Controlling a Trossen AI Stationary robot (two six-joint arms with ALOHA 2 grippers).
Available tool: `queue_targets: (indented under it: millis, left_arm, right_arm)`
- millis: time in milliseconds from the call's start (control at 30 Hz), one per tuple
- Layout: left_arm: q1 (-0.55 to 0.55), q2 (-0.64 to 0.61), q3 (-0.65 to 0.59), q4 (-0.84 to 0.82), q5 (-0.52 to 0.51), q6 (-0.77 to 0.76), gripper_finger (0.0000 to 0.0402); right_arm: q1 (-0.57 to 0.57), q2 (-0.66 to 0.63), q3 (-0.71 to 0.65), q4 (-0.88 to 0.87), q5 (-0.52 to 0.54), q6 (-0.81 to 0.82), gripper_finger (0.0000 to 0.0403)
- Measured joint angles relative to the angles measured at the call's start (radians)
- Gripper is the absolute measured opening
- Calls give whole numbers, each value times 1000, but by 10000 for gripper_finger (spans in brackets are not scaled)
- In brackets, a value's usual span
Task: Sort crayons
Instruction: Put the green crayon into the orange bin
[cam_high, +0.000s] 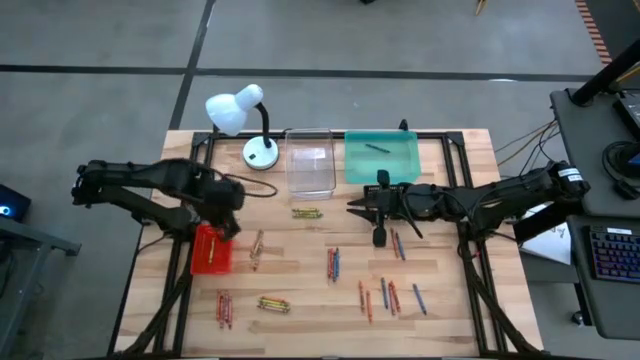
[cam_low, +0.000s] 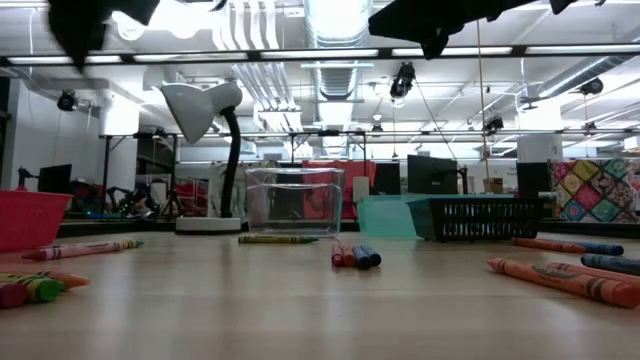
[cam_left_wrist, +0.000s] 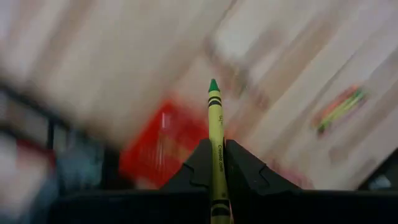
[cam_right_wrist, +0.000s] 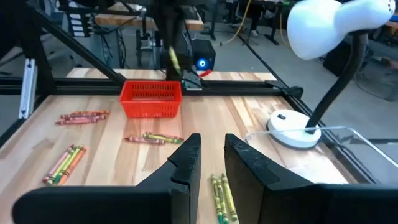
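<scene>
My left gripper (cam_high: 228, 220) hangs pointing down over the red tray (cam_high: 212, 250), shut on a yellow-green crayon (cam_left_wrist: 215, 124) with a green tip. The right wrist view shows that crayon (cam_right_wrist: 175, 60) above the red tray (cam_right_wrist: 151, 98). My right gripper (cam_high: 353, 207) is level over the table's middle, in front of the teal tray (cam_high: 382, 157). Its fingers (cam_right_wrist: 186, 158) stand a little apart with nothing between them. Crayons lie flat in small groups on the wooden table: yellow-green (cam_high: 306, 213), red and blue (cam_high: 333, 263), orange-red (cam_high: 225, 308). My left gripper pinches the crayon's shaft (cam_left_wrist: 216, 163) between its two fingers. The crayon lies along the fingers, and its green tip (cam_left_wrist: 213, 84) sticks out past the fingertips. The fingers point down, so the crayon hangs tip down, lifted clear above the red tray.
A white desk lamp (cam_high: 243, 112) stands at the far left, beside a clear tray (cam_high: 310, 165). A black basket (cam_low: 480, 216) sits by the teal tray, mostly hidden under my right arm in the high view. More crayons lie at the near right (cam_high: 388, 295) and near middle (cam_high: 273, 303).
</scene>
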Motion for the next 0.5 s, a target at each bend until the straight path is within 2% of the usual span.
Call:
queue_targets:
  millis: [33,167,300,500]
  left_arm:
    - [-13,0,-8,-29,29,-47,0]
    - [-50,-24,-115,28,202,-124,0]
    - [-58,-8,-228,-19,200,-159,0]
    - [-57,3,-374,35,164,-182,2]
  right_arm:
    - [-2,1,0,-4,0,1,63]
    - [-3,1,0,-26,1,0,63]
    - [-3,1,0,-45,1,1,63]
    - [-3,1,0,-49,2,1,63]
